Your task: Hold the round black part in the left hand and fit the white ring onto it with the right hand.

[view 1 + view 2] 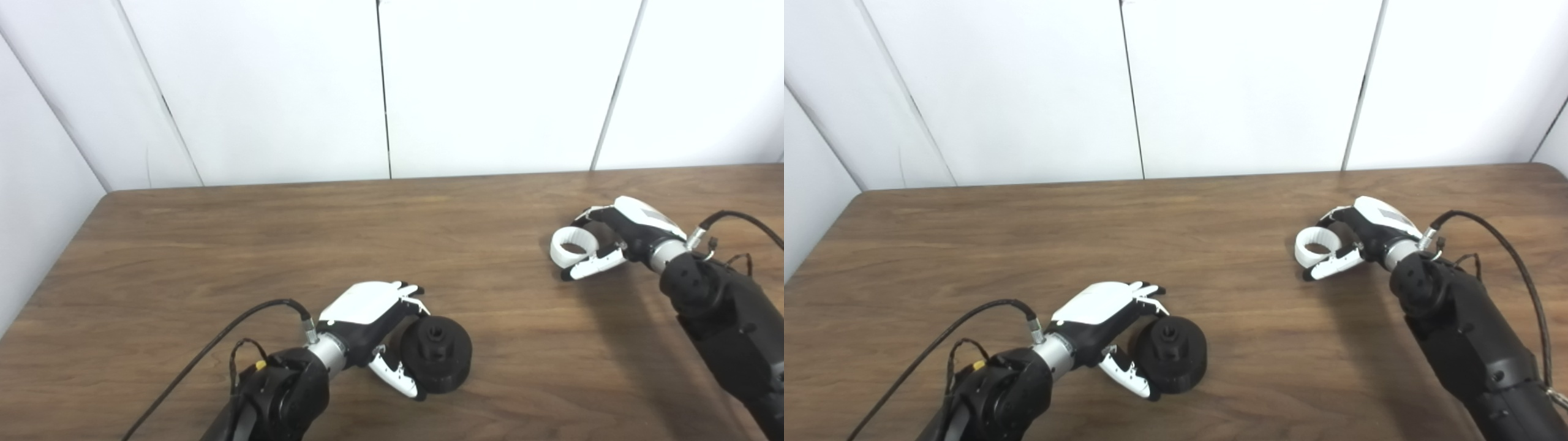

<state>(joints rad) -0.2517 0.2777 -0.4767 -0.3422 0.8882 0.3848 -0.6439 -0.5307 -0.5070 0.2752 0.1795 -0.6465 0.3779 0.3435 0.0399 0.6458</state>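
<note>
Both hands are at parts on the wooden table (245,245): left hand (367,321) is open around the round black part (438,354), right hand (618,236) clasps the white ring (572,246).

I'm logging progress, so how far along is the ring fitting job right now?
Early stage. The left hand is open around the round black part, which seems to rest on the table. The right hand holds the white ring far off to the right. Still left: bringing the two together and seating the ring.
</note>
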